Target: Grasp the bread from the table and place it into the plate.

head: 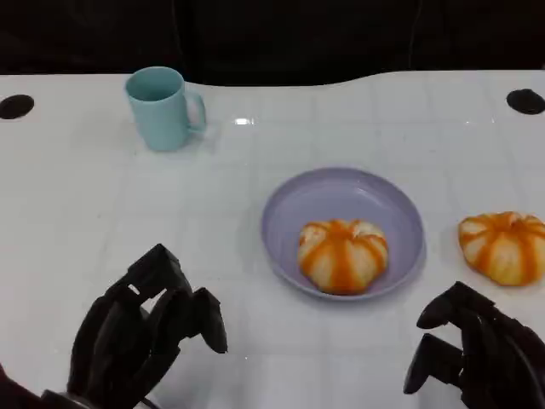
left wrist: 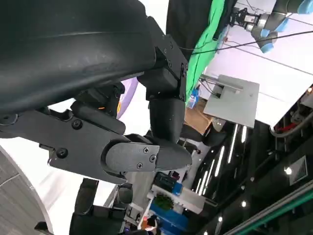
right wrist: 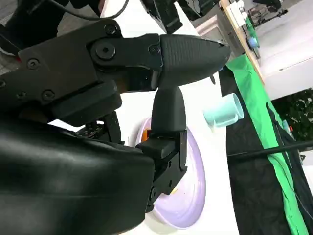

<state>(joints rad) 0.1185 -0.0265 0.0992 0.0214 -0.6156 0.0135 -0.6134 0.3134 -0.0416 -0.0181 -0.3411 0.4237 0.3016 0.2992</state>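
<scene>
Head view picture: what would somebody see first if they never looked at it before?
Probably the orange-striped bread sitting in the purple plate mid-table, with a second bread on the bare table to its right. Next, the two black hands, left hand and right hand, at the near edge, holding nothing.

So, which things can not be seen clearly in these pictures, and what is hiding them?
- Bread beside the plate: head view, its right side is cut off by the picture edge.
- Plate: right wrist view, the right hand covers most of it and of the bread in the plate.
- Left hand: head view, its lower part is cut off by the bottom edge.
- Mug: its inside is too dim to judge.
</scene>
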